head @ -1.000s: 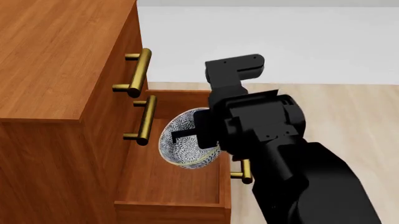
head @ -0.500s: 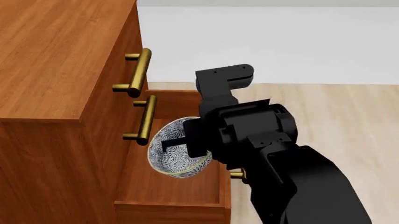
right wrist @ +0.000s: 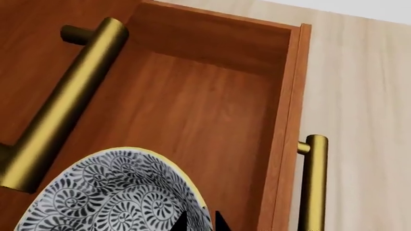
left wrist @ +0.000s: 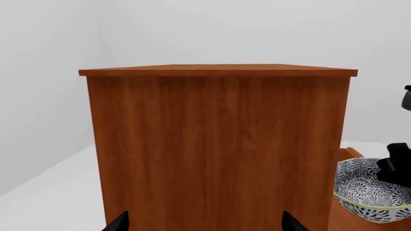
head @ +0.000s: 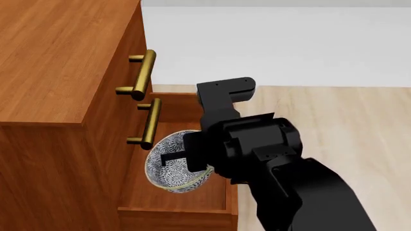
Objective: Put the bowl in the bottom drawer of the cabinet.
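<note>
Bowl [head: 170,166] hangs tilted at lower centre of the head view, clenched in the right gripper [head: 183,156] over the pulled-out bottom drawer [head: 176,192] of the cabinet [head: 57,72]; left gripper's state unclear.

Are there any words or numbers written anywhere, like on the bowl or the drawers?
None: no words, numbers or signs show in any view.
The small round blue-and-white patterned bowl carries only swirly floral decoration, no letters.
The tall reddish-brown wooden cabinet, its open bottom drawer and the brass bar handles are plain.
The black right gripper holding the bowl shows no label.
</note>
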Robot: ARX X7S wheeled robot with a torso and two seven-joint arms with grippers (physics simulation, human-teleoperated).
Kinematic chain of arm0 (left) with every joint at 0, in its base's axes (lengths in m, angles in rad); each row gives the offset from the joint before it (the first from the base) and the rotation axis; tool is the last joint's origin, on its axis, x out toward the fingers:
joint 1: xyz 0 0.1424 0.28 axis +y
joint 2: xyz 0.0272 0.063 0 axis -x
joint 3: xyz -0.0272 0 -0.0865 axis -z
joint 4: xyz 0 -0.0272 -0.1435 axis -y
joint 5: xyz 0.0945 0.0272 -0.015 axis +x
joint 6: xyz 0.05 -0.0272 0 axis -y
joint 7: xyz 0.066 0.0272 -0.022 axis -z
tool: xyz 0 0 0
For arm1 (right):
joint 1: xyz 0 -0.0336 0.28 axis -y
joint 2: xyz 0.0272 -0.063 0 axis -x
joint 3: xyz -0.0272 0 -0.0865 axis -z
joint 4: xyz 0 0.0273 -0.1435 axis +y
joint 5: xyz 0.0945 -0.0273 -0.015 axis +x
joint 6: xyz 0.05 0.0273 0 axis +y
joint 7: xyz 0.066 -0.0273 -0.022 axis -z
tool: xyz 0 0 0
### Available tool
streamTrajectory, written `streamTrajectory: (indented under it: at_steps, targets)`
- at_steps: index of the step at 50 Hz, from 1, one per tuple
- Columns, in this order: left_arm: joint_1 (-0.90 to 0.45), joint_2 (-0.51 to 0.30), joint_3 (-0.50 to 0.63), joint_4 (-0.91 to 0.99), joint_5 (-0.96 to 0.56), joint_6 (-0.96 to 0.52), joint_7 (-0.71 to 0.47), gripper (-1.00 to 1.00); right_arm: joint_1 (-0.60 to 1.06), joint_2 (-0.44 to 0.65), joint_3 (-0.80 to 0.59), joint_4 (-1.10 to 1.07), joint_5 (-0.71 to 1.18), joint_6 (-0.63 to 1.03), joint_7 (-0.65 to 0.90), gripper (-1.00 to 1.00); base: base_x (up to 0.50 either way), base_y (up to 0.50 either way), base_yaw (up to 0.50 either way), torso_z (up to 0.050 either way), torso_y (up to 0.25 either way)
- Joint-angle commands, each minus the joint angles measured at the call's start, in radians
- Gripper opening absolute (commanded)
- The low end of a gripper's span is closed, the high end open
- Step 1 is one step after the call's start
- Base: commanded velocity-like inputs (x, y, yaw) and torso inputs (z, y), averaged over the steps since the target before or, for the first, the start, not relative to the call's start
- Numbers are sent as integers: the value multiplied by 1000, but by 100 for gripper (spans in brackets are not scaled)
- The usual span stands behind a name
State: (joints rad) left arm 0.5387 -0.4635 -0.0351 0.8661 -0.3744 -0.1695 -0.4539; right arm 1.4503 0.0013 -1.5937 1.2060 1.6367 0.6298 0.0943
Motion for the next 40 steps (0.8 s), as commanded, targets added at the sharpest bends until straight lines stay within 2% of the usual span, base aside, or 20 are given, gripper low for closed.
streamTrajectory:
  at_steps: [1, 40]
  targets:
    - [2, -3, -2, 1, -3, 2, -4, 100, -11, -1, 10, -5, 10, -12, -25, -100, 0, 0, 0, 0, 0]
    - [2, -13, -11, -3, -22, 9, -13, 100, -61, -1, 0, 24, 34, -40, -62, -100, 0, 0, 0, 0, 0]
